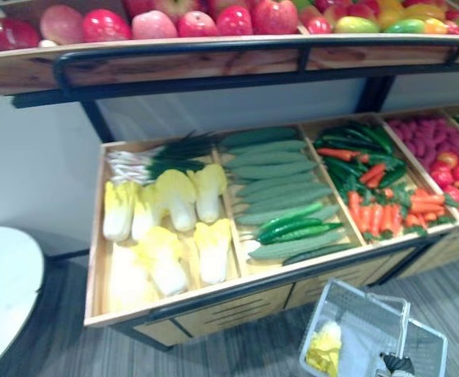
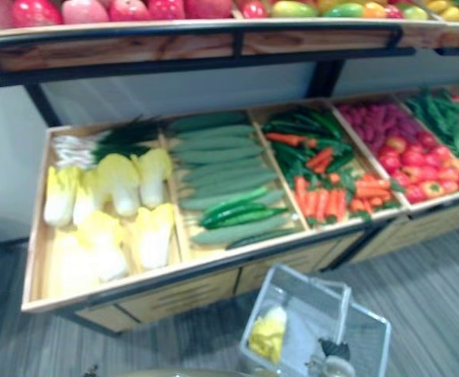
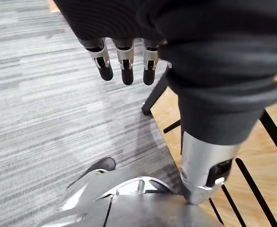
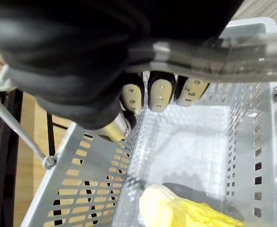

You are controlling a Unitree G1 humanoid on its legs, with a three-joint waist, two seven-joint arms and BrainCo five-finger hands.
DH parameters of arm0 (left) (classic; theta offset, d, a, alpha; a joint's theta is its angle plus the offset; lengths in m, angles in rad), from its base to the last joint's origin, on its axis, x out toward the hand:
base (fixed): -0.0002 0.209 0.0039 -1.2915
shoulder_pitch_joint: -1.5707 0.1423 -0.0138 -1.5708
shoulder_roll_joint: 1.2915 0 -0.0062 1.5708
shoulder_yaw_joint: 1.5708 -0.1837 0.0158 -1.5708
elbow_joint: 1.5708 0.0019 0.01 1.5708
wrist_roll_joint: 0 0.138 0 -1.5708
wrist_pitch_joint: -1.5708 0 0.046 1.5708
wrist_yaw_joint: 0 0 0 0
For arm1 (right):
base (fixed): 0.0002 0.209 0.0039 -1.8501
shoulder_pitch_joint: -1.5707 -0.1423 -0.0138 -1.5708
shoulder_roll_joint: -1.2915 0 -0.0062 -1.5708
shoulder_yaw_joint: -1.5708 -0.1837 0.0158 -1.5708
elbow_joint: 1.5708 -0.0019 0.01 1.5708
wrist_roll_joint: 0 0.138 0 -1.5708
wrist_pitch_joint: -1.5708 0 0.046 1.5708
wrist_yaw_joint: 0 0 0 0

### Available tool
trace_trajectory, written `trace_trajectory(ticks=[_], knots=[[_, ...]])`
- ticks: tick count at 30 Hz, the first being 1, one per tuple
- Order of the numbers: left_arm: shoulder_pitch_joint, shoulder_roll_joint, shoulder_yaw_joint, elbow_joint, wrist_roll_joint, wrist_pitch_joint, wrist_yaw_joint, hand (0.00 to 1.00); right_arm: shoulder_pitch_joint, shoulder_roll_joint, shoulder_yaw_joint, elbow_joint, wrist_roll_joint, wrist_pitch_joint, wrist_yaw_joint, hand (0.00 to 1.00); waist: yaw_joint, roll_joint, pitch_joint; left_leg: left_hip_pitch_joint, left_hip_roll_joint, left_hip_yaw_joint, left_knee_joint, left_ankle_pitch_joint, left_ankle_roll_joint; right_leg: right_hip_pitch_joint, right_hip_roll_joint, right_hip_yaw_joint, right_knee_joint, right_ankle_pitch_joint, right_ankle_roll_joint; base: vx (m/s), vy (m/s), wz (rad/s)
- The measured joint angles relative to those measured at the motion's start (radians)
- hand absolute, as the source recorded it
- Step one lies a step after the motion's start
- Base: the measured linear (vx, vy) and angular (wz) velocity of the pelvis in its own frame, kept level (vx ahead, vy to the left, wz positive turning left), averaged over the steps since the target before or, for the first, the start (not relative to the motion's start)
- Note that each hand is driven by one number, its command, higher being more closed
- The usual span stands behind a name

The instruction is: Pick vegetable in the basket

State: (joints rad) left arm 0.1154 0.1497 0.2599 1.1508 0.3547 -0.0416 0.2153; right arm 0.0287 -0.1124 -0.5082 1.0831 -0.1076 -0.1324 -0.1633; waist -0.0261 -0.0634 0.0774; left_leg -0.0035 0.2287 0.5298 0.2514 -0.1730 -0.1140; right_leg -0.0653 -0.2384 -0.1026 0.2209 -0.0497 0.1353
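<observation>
A grey plastic basket [image 1: 314,330] hangs low in front of the vegetable stand, at the lower right. One yellow napa cabbage [image 1: 325,349] lies in it, also seen in the right wrist view as the cabbage [image 4: 176,210]. My right hand [image 4: 159,92] is shut on the basket's handle [image 4: 214,54], fingers curled round the bar. My left hand [image 3: 125,59] hangs over the grey floor beside the stand's wooden base, fingers straight and holding nothing. More napa cabbages [image 1: 174,220] fill the stand's left compartment.
The stand also holds scallions [image 1: 147,161], cucumbers [image 1: 280,188], green peppers with carrots [image 1: 378,212] and red vegetables [image 1: 457,169]. An upper shelf [image 1: 213,63] of apples and mangoes overhangs the bins. A white round table [image 1: 1,290] stands at the left.
</observation>
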Motion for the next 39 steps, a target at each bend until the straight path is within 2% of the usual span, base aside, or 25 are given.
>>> trace_trajectory(ticks=[2,3,4,5,6,7,8,11,13,14,15,16,18,20,23,24,25,27,28,30,32,33,34,37,39], knots=[[-0.012,0.016,-0.009,0.004,0.002,0.001,0.008,0.0,0.0,0.013,0.01,-0.032,0.01,-0.012,0.0,1.0,-0.004,0.003,0.005,-0.001,0.029,0.104,0.015,-0.023,0.007,-0.083,0.033,0.054,-0.009,0.111,-0.018,-0.1,0.199,-1.39],[-0.021,0.018,-0.008,0.004,0.003,0.002,0.011,0.0,0.001,0.018,0.017,-0.05,0.011,-0.012,0.001,1.0,-0.009,0.006,0.012,0.004,0.034,0.153,0.01,-0.013,0.028,-0.102,0.049,0.047,-0.054,0.191,-0.03,-0.08,0.186,-1.47],[-0.021,0.017,-0.008,0.002,0.007,0.001,0.011,0.0,0.0,0.017,0.031,-0.063,0.012,-0.012,0.003,1.0,-0.012,0.031,0.018,0.011,0.049,0.22,-0.029,0.007,0.06,-0.093,0.068,0.032,-0.155,0.3,-0.041,-0.12,0.128,-1.62],[-0.034,0.015,0.001,-0.001,0.017,-0.001,0.011,0.0,-0.012,0.02,0.049,-0.075,0.013,-0.015,0.008,1.0,-0.019,0.03,0.056,0.038,0.052,0.299,-0.06,0.018,0.077,-0.113,0.06,-0.092,-0.066,0.255,-0.086,-0.13,0.117,-1.41],[-0.035,0.017,0.01,-0.007,0.019,-0.002,0.011,0.0,-0.02,0.019,0.051,-0.08,0.013,-0.016,0.008,1.0,-0.027,0.023,0.067,0.053,0.045,0.329,-0.072,0.019,0.078,-0.13,0.045,-0.158,0.046,0.179,-0.105,-0.17,0.152,-1.48],[-0.033,0.022,0.015,-0.013,0.02,-0.001,0.011,0.0,-0.024,0.009,0.043,-0.074,0.027,-0.012,0.003,1.0,-0.032,0.009,0.07,0.081,0.039,0.4,-0.074,0.017,0.084,-0.137,0.006,-0.279,0.227,0.059,-0.112,-0.13,0.16,-1.49],[-0.024,0.024,0.014,-0.011,0.019,0.0,0.009,0.0,-0.023,-0.001,0.048,-0.05,0.027,-0.013,0.001,1.0,-0.028,0.007,0.069,0.103,0.042,0.467,-0.075,0.016,0.086,-0.111,-0.019,-0.365,0.341,0.011,-0.13,-0.11,0.127,-1.53],[-0.008,0.02,0.021,-0.017,0.012,0.001,0.005,0.0,-0.038,0.0,0.054,-0.01,0.027,-0.01,-0.001,1.0,-0.024,0.008,0.068,0.133,0.048,0.609,-0.069,0.016,0.086,-0.049,-0.07,-0.44,0.405,-0.012,-0.114,-0.04,-0.024,-1.49],[-0.011,0.015,0.022,-0.018,0.011,0.001,0.0,0.0,-0.047,0.0,0.041,-0.004,0.027,-0.004,-0.004,1.0,-0.026,0.011,0.07,0.132,0.066,0.679,-0.036,0.016,0.086,-0.05,-0.068,-0.444,0.337,-0.039,-0.076,-0.01,-0.176,-1.35],[-0.016,0.003,0.022,-0.02,0.011,0.001,-0.002,0.0,-0.046,-0.002,0.038,0.001,0.027,-0.002,-0.005,1.0,-0.026,0.014,0.066,0.136,0.091,0.713,-0.006,0.016,0.086,-0.04,-0.028,-0.448,0.257,-0.06,-0.069,0.01,-0.26,-1.38],[-0.021,-0.001,0.023,-0.021,0.012,0.0,-0.004,0.0,-0.046,-0.006,0.039,0.009,0.027,-0.002,-0.005,1.0,-0.024,0.023,0.067,0.142,0.103,0.73,0.007,0.019,0.082,-0.033,0.0,-0.443,0.21,-0.063,-0.072,-0.01,-0.37,-1.51],[-0.025,-0.025,0.023,-0.021,0.012,-0.001,-0.005,0.0,-0.048,-0.013,0.044,0.014,0.027,-0.002,-0.006,1.0,-0.018,0.048,0.06,0.146,0.117,0.758,0.014,0.026,0.071,-0.026,0.04,-0.433,0.135,-0.065,-0.076,-0.01,-0.253,-1.23],[-0.046,-0.057,0.023,-0.019,0.013,-0.003,-0.005,0.0,-0.051,-0.019,0.043,0.016,0.027,0.0,-0.008,1.0,-0.028,0.067,0.059,0.153,0.133,0.783,0.043,0.039,0.07,-0.022,0.074,-0.406,0.058,-0.076,-0.093,-0.04,-0.265,-1.18],[-0.071,-0.071,0.023,-0.018,0.013,-0.004,-0.004,0.0,-0.048,-0.022,0.043,0.03,0.027,0.003,-0.009,1.0,-0.029,0.079,0.055,0.163,0.184,0.779,0.122,0.051,0.065,-0.01,0.107,-0.382,0.01,-0.077,-0.094,-0.06,-0.24,-0.88],[-0.088,-0.072,0.021,-0.036,0.012,-0.004,-0.001,0.0,-0.042,-0.016,0.048,0.031,0.027,0.0,-0.009,1.0,-0.053,0.081,0.053,0.183,0.298,0.736,0.313,0.111,0.059,0.03,0.14,-0.369,-0.012,-0.091,-0.118,-0.04,-0.115,-0.44],[-0.083,-0.079,0.013,-0.042,0.012,-0.004,-0.001,0.0,-0.035,-0.018,0.056,0.031,0.026,0.0,-0.009,1.0,-0.048,0.072,0.054,0.19,0.336,0.683,0.405,0.184,0.071,0.047,0.143,-0.326,-0.011,-0.095,-0.125,0.02,-0.087,-0.8],[-0.07,-0.08,0.013,-0.059,0.003,-0.008,-0.002,0.0,-0.032,-0.018,0.078,0.028,0.024,-0.001,-0.009,1.0,-0.038,0.05,0.068,0.139,0.36,0.54,0.5,0.225,0.073,0.07,0.129,-0.273,-0.015,-0.1,-0.132,0.03,-0.054,-0.96],[-0.073,-0.078,-0.002,-0.08,0.002,-0.028,-0.002,0.0,-0.037,-0.033,0.088,0.024,0.008,-0.002,-0.009,1.0,-0.021,0.045,0.069,0.025,0.258,0.253,0.522,0.087,0.039,0.071,0.094,-0.189,-0.014,-0.101,-0.132,0.03,0.045,-1.03],[-0.066,-0.079,-0.015,-0.097,0.002,-0.033,0.003,0.0,-0.037,-0.039,0.088,0.024,-0.003,-0.002,-0.007,1.0,-0.005,0.047,0.07,-0.022,0.156,0.085,0.463,0.035,0.02,0.073,0.081,-0.138,-0.026,-0.099,-0.129,0.02,0.108,-1.15],[-0.04,-0.076,-0.021,-0.113,0.0,-0.044,0.006,0.0,-0.038,-0.042,0.092,0.029,-0.006,-0.002,-0.007,1.0,0.023,0.05,0.07,-0.028,0.029,-0.089,0.277,-0.002,-0.014,0.076,0.08,-0.053,-0.043,-0.087,-0.111,0.01,0.151,-1.35],[-0.015,-0.079,-0.024,-0.108,0.0,-0.042,0.006,0.0,-0.035,-0.039,0.091,0.029,-0.011,-0.003,-0.007,1.0,0.025,0.068,0.073,-0.03,-0.036,-0.241,0.071,0.012,-0.011,0.087,0.099,-0.013,-0.082,-0.076,-0.082,-0.01,0.195,-1.28],[-0.004,-0.086,-0.027,-0.102,-0.001,-0.043,0.006,0.0,-0.038,-0.047,0.092,0.028,-0.011,-0.003,-0.007,1.0,0.031,0.087,0.075,-0.031,-0.046,-0.291,-0.005,0.046,-0.012,0.078,0.117,0.007,-0.091,-0.08,-0.058,-0.05,0.312,-1.14],[0.0,-0.084,-0.027,-0.084,-0.001,-0.041,0.004,0.0,-0.039,-0.048,0.095,0.027,-0.012,-0.003,-0.006,1.0,0.03,0.101,0.065,-0.017,-0.062,-0.327,-0.038,-0.009,-0.008,0.067,0.122,0.04,-0.109,-0.074,-0.042,-0.01,0.309,-0.79],[-0.006,-0.068,-0.033,-0.083,-0.001,-0.042,0.006,0.0,-0.038,-0.046,0.095,0.025,-0.011,-0.004,-0.007,1.0,0.028,0.065,0.072,-0.015,-0.121,-0.315,-0.1,-0.041,0.015,0.05,0.076,0.065,-0.159,-0.028,-0.004,0.02,0.227,-0.26],[-0.001,-0.061,-0.038,-0.076,0.002,-0.041,0.006,0.0,-0.033,-0.049,0.095,0.024,-0.011,-0.004,-0.008,1.0,0.028,0.057,0.071,-0.012,-0.15,-0.303,-0.108,-0.045,0.034,0.053,0.049,0.076,-0.173,-0.018,0.011,0.02,0.227,-0.06]])
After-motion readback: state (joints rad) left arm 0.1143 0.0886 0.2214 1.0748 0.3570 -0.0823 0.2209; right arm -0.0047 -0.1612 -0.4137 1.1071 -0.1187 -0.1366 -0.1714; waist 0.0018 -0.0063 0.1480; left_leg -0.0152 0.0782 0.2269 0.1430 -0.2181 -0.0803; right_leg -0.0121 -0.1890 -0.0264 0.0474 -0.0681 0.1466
